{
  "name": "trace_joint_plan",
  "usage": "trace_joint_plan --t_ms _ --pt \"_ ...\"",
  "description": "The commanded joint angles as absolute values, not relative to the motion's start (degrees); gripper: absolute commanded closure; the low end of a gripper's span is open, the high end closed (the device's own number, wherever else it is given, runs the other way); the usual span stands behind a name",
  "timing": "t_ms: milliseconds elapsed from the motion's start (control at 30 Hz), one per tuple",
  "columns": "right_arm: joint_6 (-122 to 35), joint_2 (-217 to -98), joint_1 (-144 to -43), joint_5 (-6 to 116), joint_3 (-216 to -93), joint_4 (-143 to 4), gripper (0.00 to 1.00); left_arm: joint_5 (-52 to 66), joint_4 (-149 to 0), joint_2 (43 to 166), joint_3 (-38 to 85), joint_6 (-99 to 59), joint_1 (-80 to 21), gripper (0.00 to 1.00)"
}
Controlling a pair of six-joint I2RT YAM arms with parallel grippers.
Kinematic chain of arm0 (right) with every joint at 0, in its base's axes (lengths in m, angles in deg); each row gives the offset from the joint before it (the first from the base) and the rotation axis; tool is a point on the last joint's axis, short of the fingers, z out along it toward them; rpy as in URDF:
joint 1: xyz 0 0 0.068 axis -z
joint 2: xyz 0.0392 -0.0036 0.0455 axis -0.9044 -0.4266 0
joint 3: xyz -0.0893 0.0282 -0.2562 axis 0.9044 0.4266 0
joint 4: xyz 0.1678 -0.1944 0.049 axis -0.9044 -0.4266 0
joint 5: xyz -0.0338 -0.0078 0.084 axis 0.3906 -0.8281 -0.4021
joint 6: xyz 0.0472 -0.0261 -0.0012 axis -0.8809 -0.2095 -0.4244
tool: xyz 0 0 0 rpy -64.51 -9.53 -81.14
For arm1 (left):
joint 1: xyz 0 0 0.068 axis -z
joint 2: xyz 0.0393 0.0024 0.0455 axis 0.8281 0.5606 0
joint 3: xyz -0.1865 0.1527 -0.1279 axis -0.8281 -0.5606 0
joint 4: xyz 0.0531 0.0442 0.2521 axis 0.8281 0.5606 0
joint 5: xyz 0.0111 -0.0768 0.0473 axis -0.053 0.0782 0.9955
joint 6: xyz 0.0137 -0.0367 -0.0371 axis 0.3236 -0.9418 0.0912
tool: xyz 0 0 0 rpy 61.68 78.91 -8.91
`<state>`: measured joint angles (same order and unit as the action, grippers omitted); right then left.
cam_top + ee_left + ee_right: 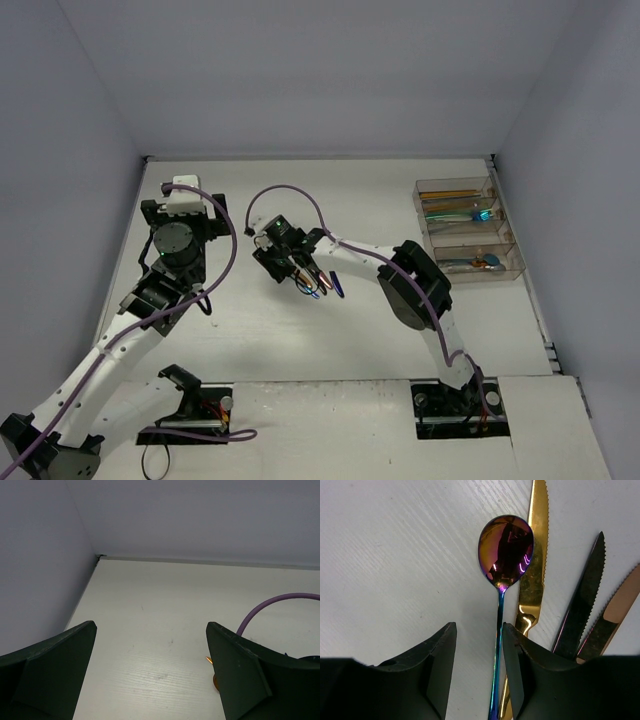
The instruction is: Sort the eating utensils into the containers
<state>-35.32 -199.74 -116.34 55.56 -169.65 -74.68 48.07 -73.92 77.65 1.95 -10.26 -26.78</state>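
My right gripper (289, 262) is low over the loose eating utensils (322, 285) on the table's middle. In the right wrist view it (479, 680) is open. Its jaws straddle the thin handle of an iridescent purple-blue spoon (506, 550), and the handle lies close to the right finger (530, 680). Beside the spoon lie a gold knife (536, 575), a dark knife (582, 600) and a copper knife (622, 602). The clear containers (516, 262) stand at the right and hold gold, teal and silver utensils. My left gripper (183, 212) is open and empty (150, 680) over bare table.
A purple cable (290, 192) loops over the right wrist and also shows in the left wrist view (270, 607). Grey walls close the table at the back and both sides. A gold utensil tip (214, 679) peeks past my left gripper's right finger.
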Motion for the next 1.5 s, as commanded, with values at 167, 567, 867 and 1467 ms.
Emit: trace_joint_plan --t_ms 167,567,867,1467 --pt "-34.74 -202.07 -116.69 57.04 -171.43 -74.3 0.62 47.77 -77.03 77.84 3.0 -9.78 -27.16 0.1" --pt "-35.25 -201.78 -117.0 57.51 -168.41 -74.6 0.83 47.33 -76.94 77.84 2.97 -9.95 -27.16 0.1" --pt "-35.73 -199.11 -117.45 58.61 -165.75 -80.2 1.0 47.53 -76.85 77.52 3.13 -9.78 -27.16 0.1" --pt "-49.33 -172.18 -112.04 76.15 -159.78 -80.55 1.0 47.41 -76.85 77.54 3.13 -9.91 -27.16 0.1"
